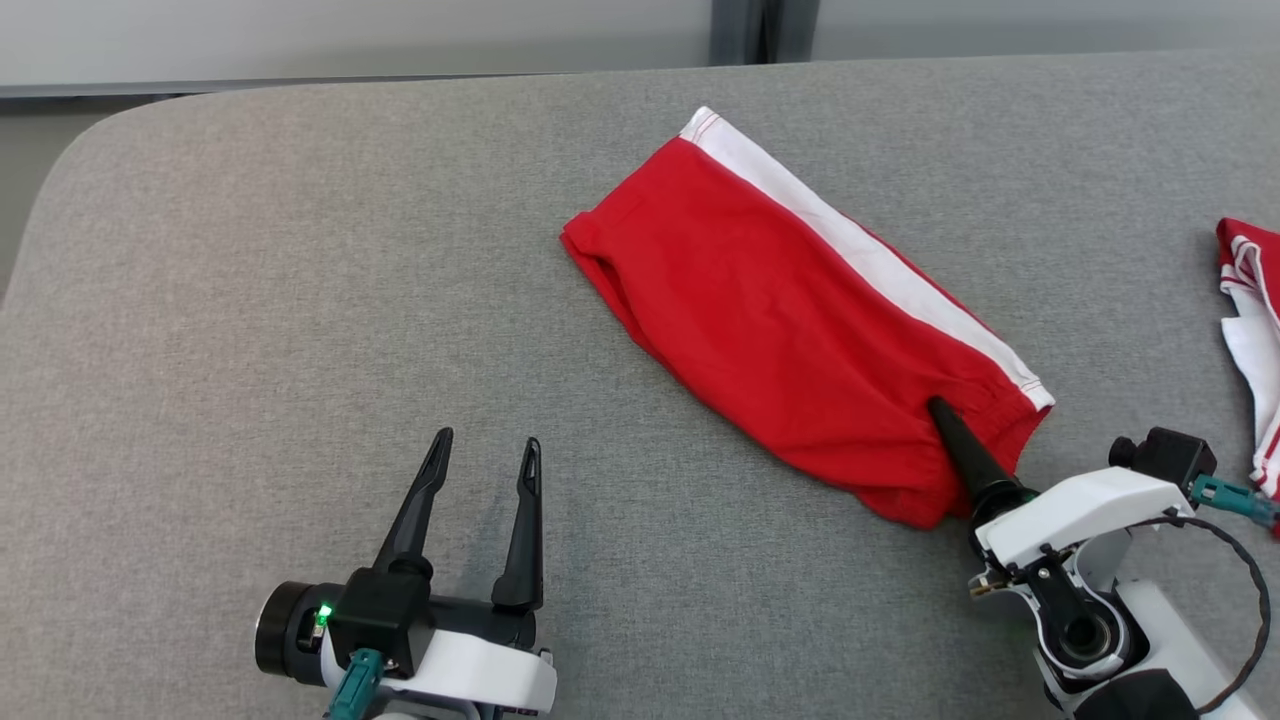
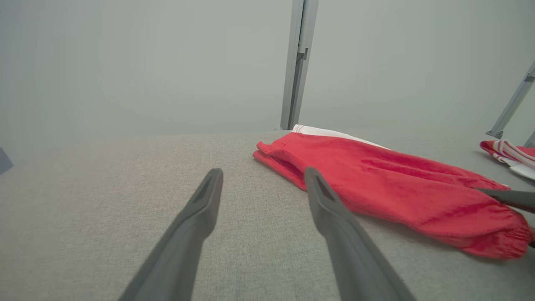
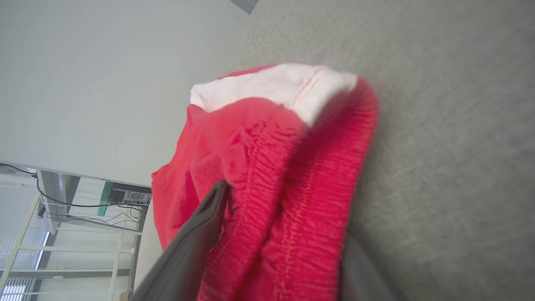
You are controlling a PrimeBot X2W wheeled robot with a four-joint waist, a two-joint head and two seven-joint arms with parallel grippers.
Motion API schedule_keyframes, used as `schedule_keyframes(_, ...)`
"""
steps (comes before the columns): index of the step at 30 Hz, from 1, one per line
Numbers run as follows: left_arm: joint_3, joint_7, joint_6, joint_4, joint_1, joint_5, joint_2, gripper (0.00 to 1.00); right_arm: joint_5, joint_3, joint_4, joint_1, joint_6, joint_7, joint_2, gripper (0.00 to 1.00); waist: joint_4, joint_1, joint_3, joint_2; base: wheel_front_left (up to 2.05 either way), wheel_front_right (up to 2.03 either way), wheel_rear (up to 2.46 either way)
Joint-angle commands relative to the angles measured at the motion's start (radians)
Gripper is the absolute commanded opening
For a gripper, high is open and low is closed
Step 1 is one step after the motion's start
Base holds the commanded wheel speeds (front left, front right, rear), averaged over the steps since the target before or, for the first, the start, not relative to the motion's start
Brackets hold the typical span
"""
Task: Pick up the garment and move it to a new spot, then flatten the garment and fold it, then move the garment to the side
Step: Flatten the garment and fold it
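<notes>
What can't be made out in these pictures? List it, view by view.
Head view: right gripper has one dark finger atop the red shorts with a white side stripe; the other is hidden beneath them.
Right wrist view: the shorts' gathered waistband is blurred, too near the lens.
Head view: the red-and-white striped cloth is cut by the right edge; its kind is unclear.

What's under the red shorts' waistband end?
The right gripper straddles the red shorts: one finger on top, the other underneath, its tip hidden by cloth on the grey surface.
</notes>
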Motion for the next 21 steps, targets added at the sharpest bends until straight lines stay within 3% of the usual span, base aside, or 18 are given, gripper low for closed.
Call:
schedule_keyframes(1, -0.001, -0.004, 0.003, -0.002, -0.011, 0.005, 0.004, 1.0, 0.014, 0.024, 0.018, -0.009, 0.008, 0.007, 0.024, 1.0, 0.006, 0.0, 0.003, -0.0001, 0.0, 0.0, 0.0)
schedule_keyframes(8, 0.0, -0.004, 0.021, -0.01, -0.022, 0.0, 0.004, 1.0, 0.05, 0.049, 0.068, -0.063, 0.008, -0.005, 0.019, 1.0, 0.036, 0.0, 0.021, -0.0001, 0.0, 0.0, 0.0)
schedule_keyframes(9, 0.003, -0.004, 0.023, -0.011, -0.024, -0.001, 0.004, 1.0, 0.053, 0.056, 0.074, -0.069, 0.008, -0.008, 0.019, 0.76, 0.039, 0.0, 0.022, -0.0001, 0.0, 0.0, 0.0)
schedule_keyframes(11, 0.011, -0.004, 0.023, -0.012, -0.028, -0.002, 0.003, 1.0, 0.055, 0.07, 0.08, -0.077, 0.008, -0.017, 0.019, 0.07, 0.043, 0.0, 0.023, -0.0001, 0.0, 0.0, 0.0)
schedule_keyframes(12, 0.016, -0.004, 0.022, -0.013, -0.03, -0.003, 0.003, 1.0, 0.05, 0.08, 0.08, -0.083, 0.008, -0.023, 0.016, 0.0, 0.045, 0.0, 0.023, -0.0001, 0.0, 0.0, 0.0)
schedule_keyframes(21, 0.008, -0.004, 0.022, -0.009, -0.034, -0.027, 0.004, 1.0, -0.044, 0.224, 0.083, -0.122, 0.005, -0.055, -0.087, 0.0, 0.051, 0.0, -0.003, -0.0001, 0.0, 0.0, 0.0)
